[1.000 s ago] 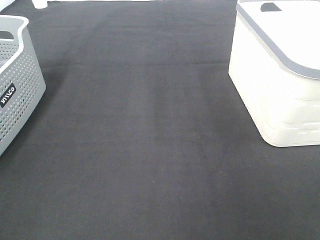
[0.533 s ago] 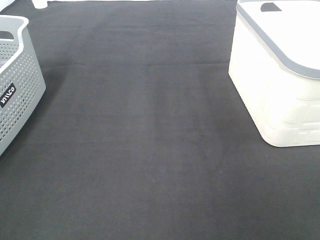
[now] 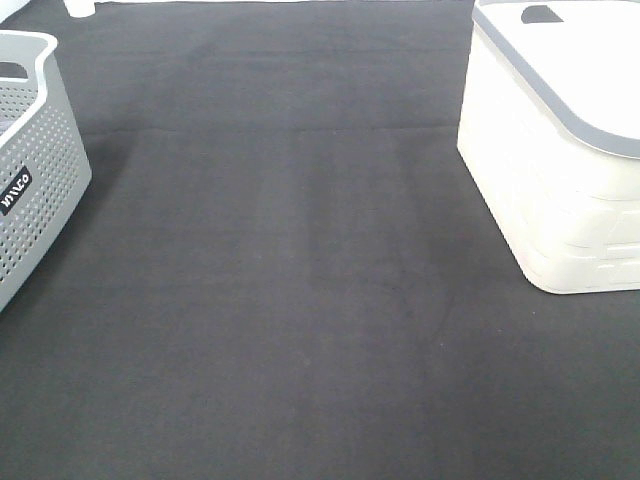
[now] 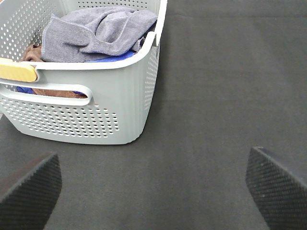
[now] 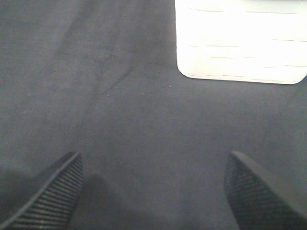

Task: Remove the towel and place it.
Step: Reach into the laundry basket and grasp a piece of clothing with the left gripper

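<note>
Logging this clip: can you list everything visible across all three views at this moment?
grey-blue microfibre towel: one, lavender-grey, crumpled on top of the pile in the grey basket.
grey perforated plastic basket: one, light grey, at the table's left edge in the exterior view.
blue cloth: one, under the towel.
brown cloth: one, lower in the same basket.
pale yellow piece: one, at the basket's rim; cannot tell what it is.
white plastic bin with grey rim: one, on the table's right; contents unseen.
black fabric table cover: one, spanning the table.
left gripper: black ribbed fingers, open, empty.
right gripper: black, open, empty.
</note>
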Available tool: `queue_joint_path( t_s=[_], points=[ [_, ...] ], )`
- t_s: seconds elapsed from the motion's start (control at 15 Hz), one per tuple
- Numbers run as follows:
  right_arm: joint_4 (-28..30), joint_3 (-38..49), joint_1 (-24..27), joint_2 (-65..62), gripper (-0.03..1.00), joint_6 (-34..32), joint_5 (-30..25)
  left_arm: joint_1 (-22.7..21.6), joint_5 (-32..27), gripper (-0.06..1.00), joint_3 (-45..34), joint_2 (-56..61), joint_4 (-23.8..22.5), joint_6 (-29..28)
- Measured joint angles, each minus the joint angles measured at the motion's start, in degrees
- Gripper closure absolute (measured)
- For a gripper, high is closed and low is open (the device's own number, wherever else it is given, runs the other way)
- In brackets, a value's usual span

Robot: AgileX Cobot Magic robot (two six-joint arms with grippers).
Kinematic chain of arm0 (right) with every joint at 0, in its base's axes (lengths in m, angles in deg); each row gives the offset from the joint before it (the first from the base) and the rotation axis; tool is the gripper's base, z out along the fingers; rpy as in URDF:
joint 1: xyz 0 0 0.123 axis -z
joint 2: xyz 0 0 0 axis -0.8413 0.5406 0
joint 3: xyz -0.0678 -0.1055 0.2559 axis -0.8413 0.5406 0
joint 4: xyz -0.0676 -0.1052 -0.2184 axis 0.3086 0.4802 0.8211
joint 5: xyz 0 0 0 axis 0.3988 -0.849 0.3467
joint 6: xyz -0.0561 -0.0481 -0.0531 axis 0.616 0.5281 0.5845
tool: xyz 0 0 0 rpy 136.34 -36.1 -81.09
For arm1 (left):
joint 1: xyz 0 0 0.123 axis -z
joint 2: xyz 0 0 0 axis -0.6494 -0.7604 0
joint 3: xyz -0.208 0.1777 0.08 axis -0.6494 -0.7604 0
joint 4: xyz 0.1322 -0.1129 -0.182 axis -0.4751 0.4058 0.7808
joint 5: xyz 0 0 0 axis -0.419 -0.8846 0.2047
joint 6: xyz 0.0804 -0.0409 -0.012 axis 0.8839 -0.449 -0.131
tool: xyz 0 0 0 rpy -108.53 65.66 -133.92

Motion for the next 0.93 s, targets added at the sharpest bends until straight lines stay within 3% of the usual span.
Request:
queue_joint_path(
  t_s=[0.67,0.93],
  points=[
    [0.0,0.0,0.0,0.0,0.19,0.0,0.0,0.0,0.0,-0.04,0.0,0.0,0.0,0.06],
    [0.0,0.0,0.0,0.0,0.19,0.0,0.0,0.0,0.0,-0.04,0.0,0.0,2.52,3.09]
  ],
)
